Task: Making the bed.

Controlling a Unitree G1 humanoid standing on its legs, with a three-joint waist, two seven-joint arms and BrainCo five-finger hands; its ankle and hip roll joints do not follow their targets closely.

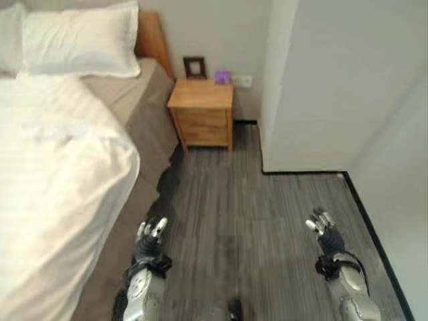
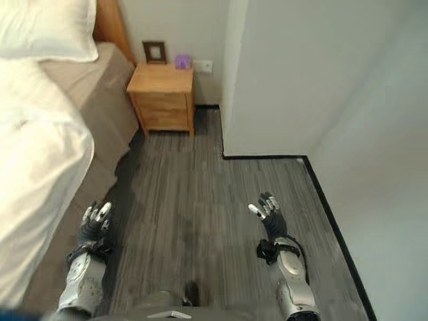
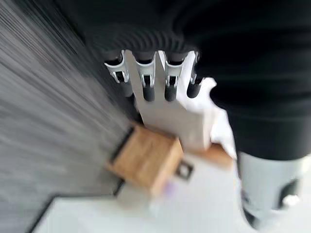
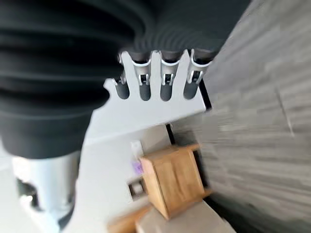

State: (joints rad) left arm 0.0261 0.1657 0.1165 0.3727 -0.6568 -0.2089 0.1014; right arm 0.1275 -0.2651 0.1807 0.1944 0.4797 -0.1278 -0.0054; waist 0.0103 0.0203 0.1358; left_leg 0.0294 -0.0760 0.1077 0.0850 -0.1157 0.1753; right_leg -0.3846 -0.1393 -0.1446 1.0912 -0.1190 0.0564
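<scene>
**Nearly at the bedside, both hands free**

Closest in, over the grey plank floor (image 1: 267, 221): the left hand (image 1: 151, 235) hangs low beside the bed's flank, fingers loosely spread and holding nothing. The right hand (image 1: 324, 227) is out over open floor, well apart from the bed, also relaxed and empty. Both wrist views show straight fingers with nothing between them.

Just past the left hand: the white duvet (image 1: 60, 180) lies rumpled, its near edge sagging over the side of the bed (image 1: 144, 117) in a rounded fold. It does not reach the head end; a strip of tan sheet (image 1: 124, 90) lies bare there.

Further up: a white pillow (image 1: 80, 40) sits at the headboard (image 1: 152, 37), with the edge of a second just beside it.

Far corner: a wooden nightstand (image 1: 202, 114) against the wall carries a small dark picture frame (image 1: 194, 67) and a little purple object (image 1: 223, 77).

Judgement on the step: this looks like the approach, with nothing gripped yet. To do it well, turn toward the mattress so both hands can reach. Take the duvet's hanging edge at two points set well apart, not one. Pinch the fabric firmly before lifting, then draw it toward the pillows evenly so the bare sheet gets covered without new creases. A one-handed tug would likely skew it.
</scene>
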